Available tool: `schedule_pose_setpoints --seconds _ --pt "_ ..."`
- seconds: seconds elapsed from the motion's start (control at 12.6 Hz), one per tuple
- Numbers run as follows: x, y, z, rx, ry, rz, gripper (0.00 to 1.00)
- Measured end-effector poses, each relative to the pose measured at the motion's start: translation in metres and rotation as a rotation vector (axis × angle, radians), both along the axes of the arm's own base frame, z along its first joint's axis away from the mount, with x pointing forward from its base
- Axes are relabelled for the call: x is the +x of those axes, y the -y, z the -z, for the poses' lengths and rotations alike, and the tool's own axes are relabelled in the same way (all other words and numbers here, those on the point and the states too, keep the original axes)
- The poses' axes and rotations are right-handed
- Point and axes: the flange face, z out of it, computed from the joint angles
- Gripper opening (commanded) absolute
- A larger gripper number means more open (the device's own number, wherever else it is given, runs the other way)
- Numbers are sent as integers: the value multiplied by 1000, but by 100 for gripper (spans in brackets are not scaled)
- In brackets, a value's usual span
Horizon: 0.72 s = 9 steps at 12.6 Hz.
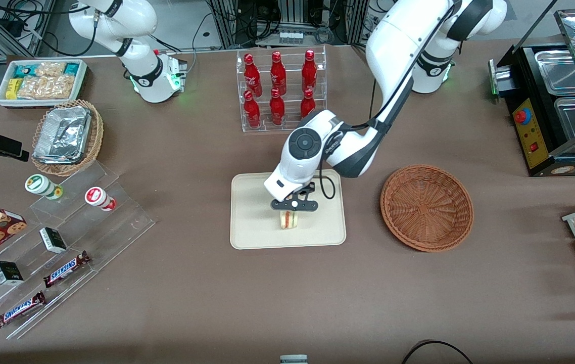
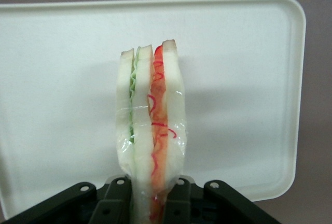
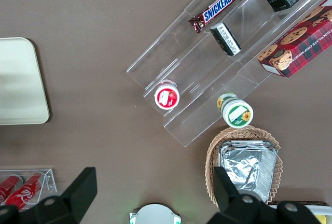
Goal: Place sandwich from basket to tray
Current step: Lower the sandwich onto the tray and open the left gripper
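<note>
Left tool (image 1: pixel 294 208) over tray (image 1: pixel 252 227), fingers (image 2: pixel 115 203) clamped on sandwich (image 1: pixel 288 219), one each side of wedge

Sandwich upright, edge-on, red and green layers visible through clear wrap; cannot tell if bottom touches tray

Tray on brown surface (image 1: pixel 191 298), nearer front camera than bottle rack (image 1: pixel 281 90)

Basket (image 1: pixel 426 207) beside tray toward working arm's end, nothing in it
</note>
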Motion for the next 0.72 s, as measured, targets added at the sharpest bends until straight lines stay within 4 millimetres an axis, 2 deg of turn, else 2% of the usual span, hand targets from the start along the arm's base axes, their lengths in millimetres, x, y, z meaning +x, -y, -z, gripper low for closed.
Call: schedule_pose_setpoints --seconds 0.24,0.32,0.4,0.48,0.72 --pt "-19 16 32 29 2 54 0" --pt "-21 18 40 36 -3 59 31" --pt "-22 18 43 38 -4 62 90" --pt "-22 19 42 37 -2 62 100" --pt "-19 21 35 28 7 56 100"
